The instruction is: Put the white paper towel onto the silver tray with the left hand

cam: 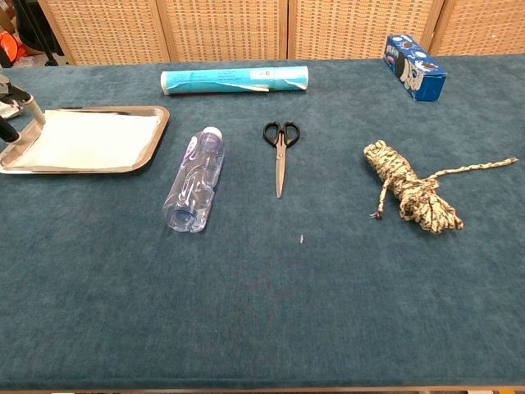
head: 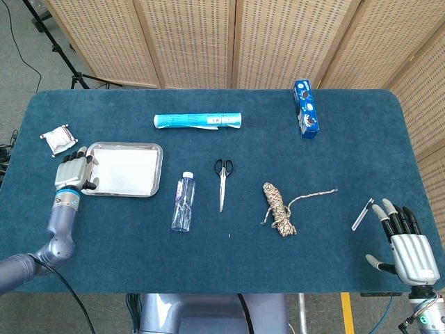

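Paper towel (cam: 90, 138) lies flat in silver tray (head: 157, 167); placing looks done. Your left hand (head: 73, 172) at tray's edge, fingers apart, empty. Next: lift clear.

One tray (head: 154, 167) holds one paper towel (cam: 90, 137). The table carries one plastic bottle (head: 183, 202), one pair of scissors (head: 222, 179), one bundle of rope (head: 279, 207), one blue box (head: 306, 109), one rolled tube (head: 198, 121), one small wrapped packet (head: 58, 140) and one thin stick (head: 362, 213). Two hands show: one left hand (head: 71, 172), one right hand (head: 405, 245).
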Controlling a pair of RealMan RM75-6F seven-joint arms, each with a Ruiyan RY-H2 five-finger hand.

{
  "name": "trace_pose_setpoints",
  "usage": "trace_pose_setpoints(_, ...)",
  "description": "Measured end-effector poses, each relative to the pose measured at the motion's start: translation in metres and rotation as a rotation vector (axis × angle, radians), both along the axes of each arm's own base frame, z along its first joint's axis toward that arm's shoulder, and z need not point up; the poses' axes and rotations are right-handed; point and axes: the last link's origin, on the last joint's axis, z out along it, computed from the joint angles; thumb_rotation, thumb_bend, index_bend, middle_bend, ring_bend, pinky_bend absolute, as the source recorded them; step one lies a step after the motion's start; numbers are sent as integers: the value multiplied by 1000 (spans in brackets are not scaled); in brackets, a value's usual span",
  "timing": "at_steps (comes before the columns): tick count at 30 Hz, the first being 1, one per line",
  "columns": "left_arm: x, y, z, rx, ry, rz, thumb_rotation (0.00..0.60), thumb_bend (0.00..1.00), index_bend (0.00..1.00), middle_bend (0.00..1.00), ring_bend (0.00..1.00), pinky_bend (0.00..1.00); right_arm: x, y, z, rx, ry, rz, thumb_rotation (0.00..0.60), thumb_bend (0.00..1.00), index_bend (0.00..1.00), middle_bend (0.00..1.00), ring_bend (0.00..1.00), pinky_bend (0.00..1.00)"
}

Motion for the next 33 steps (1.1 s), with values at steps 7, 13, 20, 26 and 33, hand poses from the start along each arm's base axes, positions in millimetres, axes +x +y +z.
trace_pose_setpoints(7,15,-7,9,22,-99,-31,600,282,325,0,0,0,0,0,0,1,-1,0,600,0,86,0,0,0)
trace_pose_setpoints(13,31,-28,11,11,-186,-101,600,218,325,0,0,0,0,1,0,2,0,1,600,0,86,0,0,0)
trace_pose_setpoints(20,45,-66,15,-5,-234,-204,600,212,323,0,0,0,1,2,0,2,0,3,600,0,86,0,0,0)
trace_pose_setpoints(26,43,-107,20,-21,-249,-236,600,211,320,0,0,0,2,2,1,2,-2,6,600,0,86,0,0,0)
trace_pose_setpoints(33,28,-139,24,26,-234,-252,600,192,315,0,0,0,2,2,1,1,-8,12,600,0,86,0,0,0)
